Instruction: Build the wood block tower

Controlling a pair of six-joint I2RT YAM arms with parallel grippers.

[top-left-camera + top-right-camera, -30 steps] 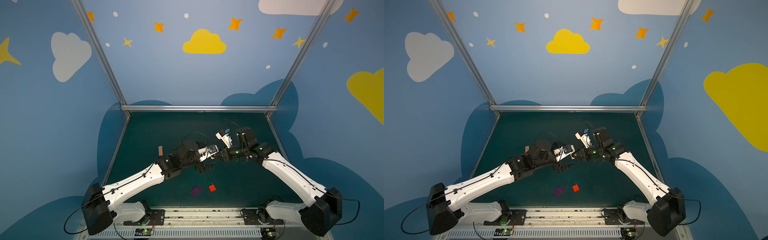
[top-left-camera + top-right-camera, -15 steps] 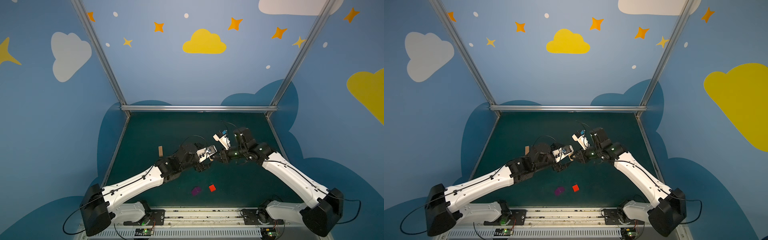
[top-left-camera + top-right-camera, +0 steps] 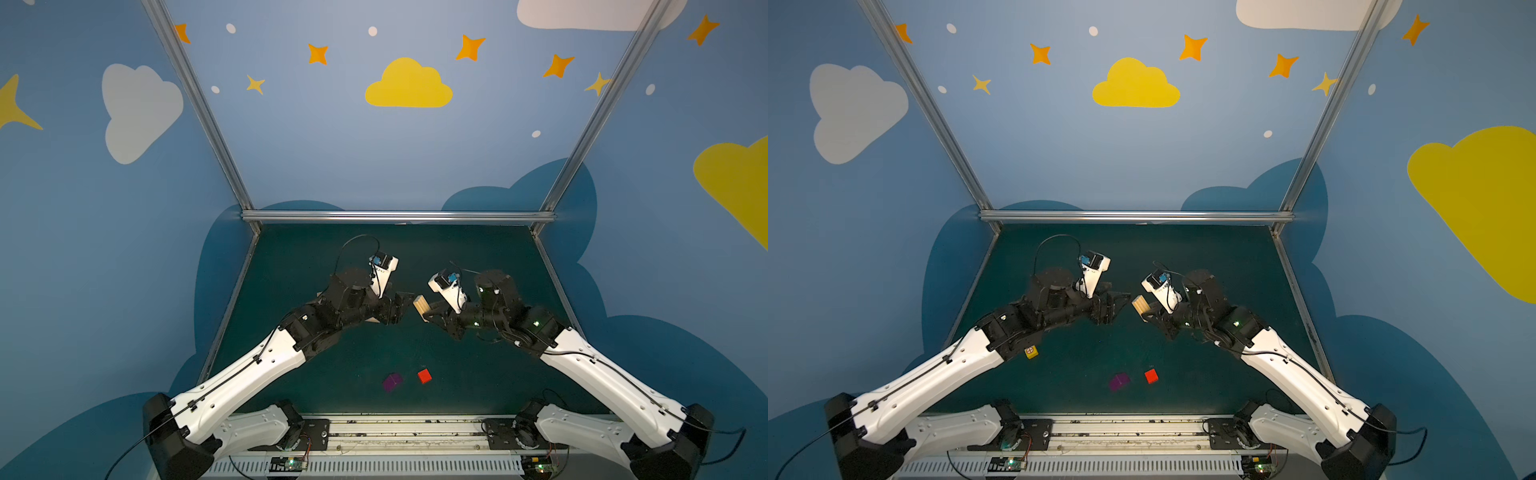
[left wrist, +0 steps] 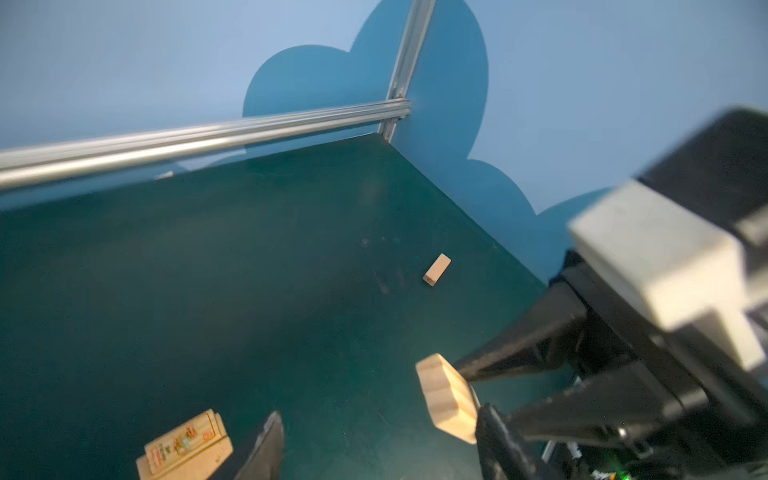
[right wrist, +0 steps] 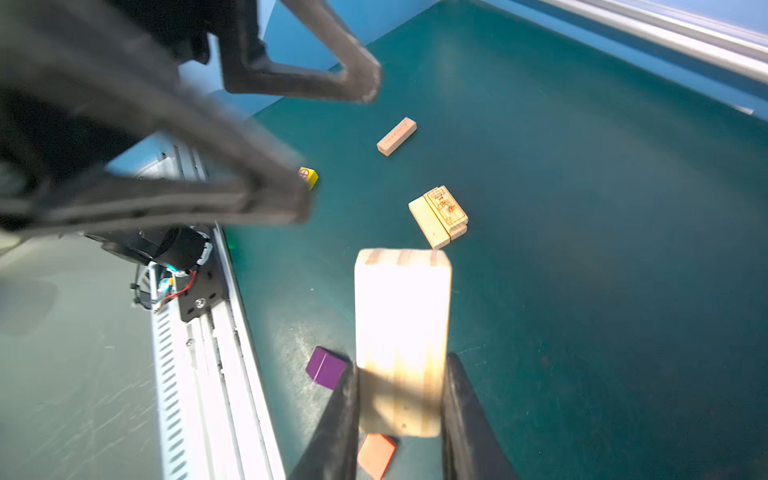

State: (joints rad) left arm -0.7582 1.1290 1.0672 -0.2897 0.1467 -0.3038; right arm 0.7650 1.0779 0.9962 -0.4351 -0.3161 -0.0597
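Observation:
My right gripper (image 5: 401, 368) is shut on a pale wood plank (image 5: 401, 332), held above the green mat; the plank (image 3: 420, 306) shows in both top views. My left gripper (image 4: 380, 436) faces it, open, and the plank's end (image 4: 446, 397) hangs by one of its fingers. On the mat, a low stack of planks (image 5: 438, 216) carries the orange-printed one on top. Single planks lie apart (image 5: 397, 136) (image 4: 436, 269). A yellow cube (image 3: 1031, 352), a purple cube (image 3: 392, 381) and a red cube (image 3: 424, 375) sit nearer the front.
Blue walls with aluminium posts and a back rail (image 3: 397, 216) close in the mat on three sides. The arms' white base rail (image 3: 399, 432) runs along the front edge. The left forearm (image 3: 266, 365) hides part of the stack in a top view.
The left wrist has swung up and back to the left, away from the right gripper, and its jaws are open. The right gripper keeps its hold on the plank.

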